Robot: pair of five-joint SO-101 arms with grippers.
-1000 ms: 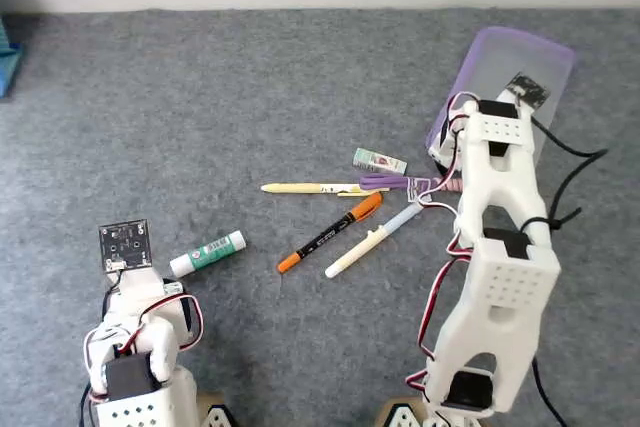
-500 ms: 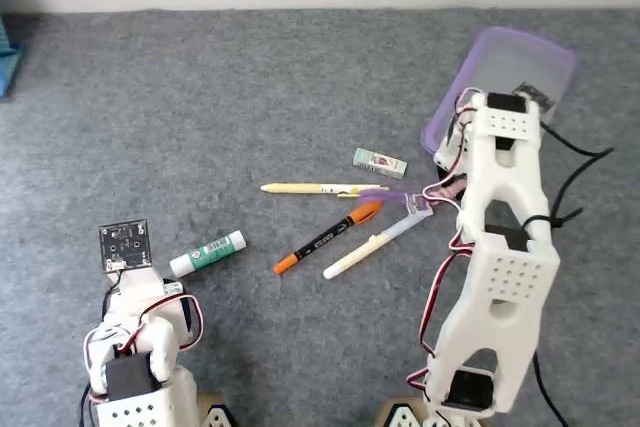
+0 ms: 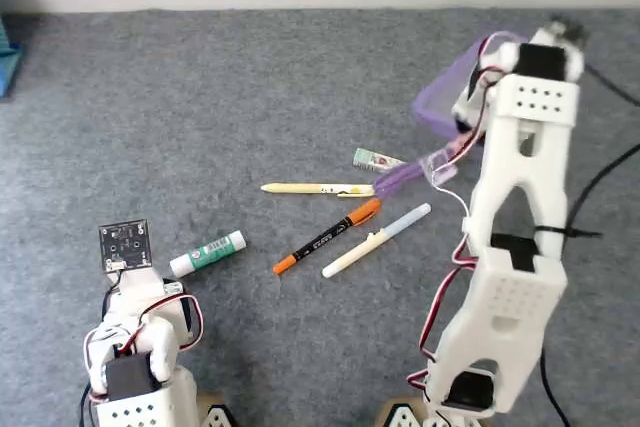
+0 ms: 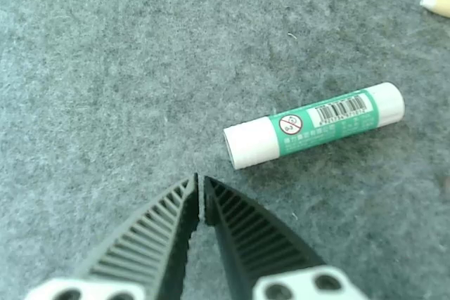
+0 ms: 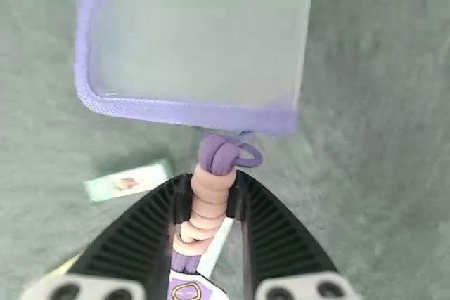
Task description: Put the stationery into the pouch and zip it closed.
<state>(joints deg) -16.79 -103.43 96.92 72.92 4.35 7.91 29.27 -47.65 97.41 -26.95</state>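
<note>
The translucent purple pouch point(image 3: 442, 95) lies at the far right of the grey mat, partly under my right arm point(image 3: 520, 197). My right gripper point(image 5: 211, 180) is shut on the pouch's pull cord point(image 5: 211, 198), a peach coil knotted to a purple loop at the edge of the pouch point(image 5: 197, 33). The cord's purple tail point(image 3: 402, 177) trails toward the eraser point(image 3: 379, 159). A yellow pencil point(image 3: 315, 188), an orange marker point(image 3: 327, 236) and a white pen point(image 3: 375, 240) lie mid-mat. My left gripper point(image 4: 200, 180) is shut and holds nothing, just short of the green-and-white glue stick point(image 4: 314, 124).
The left arm point(image 3: 135, 347) sits low at the near left, with the glue stick point(image 3: 207, 253) beside it. A blue object point(image 3: 5, 62) pokes in at the far left edge. A pale wall borders the mat at the back.
My right arm has risen, lifting the cord. The cord's tail slid off the pens. The left arm stayed still.
</note>
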